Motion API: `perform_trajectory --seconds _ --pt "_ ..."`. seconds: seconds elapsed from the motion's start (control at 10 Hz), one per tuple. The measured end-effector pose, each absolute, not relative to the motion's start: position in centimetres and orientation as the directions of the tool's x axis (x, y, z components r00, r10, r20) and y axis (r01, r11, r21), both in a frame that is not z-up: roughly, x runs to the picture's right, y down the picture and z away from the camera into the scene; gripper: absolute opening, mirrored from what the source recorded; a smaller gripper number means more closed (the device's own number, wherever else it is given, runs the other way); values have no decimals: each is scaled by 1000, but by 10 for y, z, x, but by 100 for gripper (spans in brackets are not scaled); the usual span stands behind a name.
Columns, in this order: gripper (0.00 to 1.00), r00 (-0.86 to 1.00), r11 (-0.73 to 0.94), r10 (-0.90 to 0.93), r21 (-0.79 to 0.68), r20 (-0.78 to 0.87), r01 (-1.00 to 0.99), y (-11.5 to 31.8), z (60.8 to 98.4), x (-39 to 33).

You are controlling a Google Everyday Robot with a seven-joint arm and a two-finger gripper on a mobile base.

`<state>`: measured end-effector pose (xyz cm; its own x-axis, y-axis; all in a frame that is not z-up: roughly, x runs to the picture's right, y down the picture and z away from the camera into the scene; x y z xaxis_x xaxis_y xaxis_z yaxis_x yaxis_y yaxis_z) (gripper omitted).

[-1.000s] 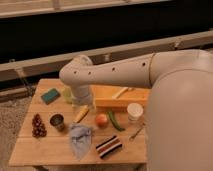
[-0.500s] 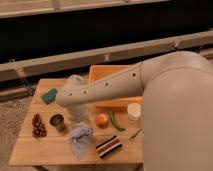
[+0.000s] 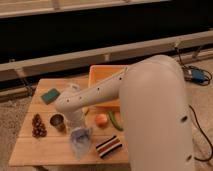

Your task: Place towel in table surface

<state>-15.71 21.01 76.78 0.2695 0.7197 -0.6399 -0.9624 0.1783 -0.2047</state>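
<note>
Arm point(image 3: 155, 110): the bulky white arm fills the near right of the view. It passes in front of the orange bin point(image 3: 106, 79) and covers the bin's right part, then bends at an elbow just in front of the bin's left corner.
Striped item point(image 3: 108, 146): a small block with dark, light and red bands. It lies flat straight in front of the bin, close to the near edge of the table point(image 3: 40, 152).
Towel point(image 3: 80, 143): a crumpled blue-grey cloth on the wooden top, in front of the bin's left corner and well apart from it, just left of the striped item.
Gripper point(image 3: 78, 127): it points down from the elbow, between the bin and the towel, and is above the cloth.
Gripper state: I cannot tell whether it grips the towel or has let go.
Dark cluster point(image 3: 38, 126): a knobbly brown thing far to the front left of the bin.
Metal cup point(image 3: 57, 121): upright, just beside the cluster on the side towards the bin.
Orange fruit point(image 3: 102, 119): round, near the bin's front wall.
Green vegetable point(image 3: 115, 121): long and curved, just right of the fruit, partly under the arm.
Green sponge point(image 3: 50, 95): flat, left of the bin, near the table's far left corner.
Rail point(image 3: 60, 61): a pale ledge running behind the bin.
Blue device point(image 3: 197, 75): on the floor far right of the bin, with cables.
</note>
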Motion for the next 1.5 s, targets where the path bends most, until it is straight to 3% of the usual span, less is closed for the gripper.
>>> perform_trajectory --seconds 0.6,0.7,1.3,1.5 --pt "65 258 178 683 -187 -684 -966 229 801 -154" --pt "60 254 180 680 -179 -688 -967 230 802 -152" --pt "3 229 197 675 -128 -701 -972 230 790 -139" --pt "0 212 195 681 -106 -701 -975 222 778 -129"
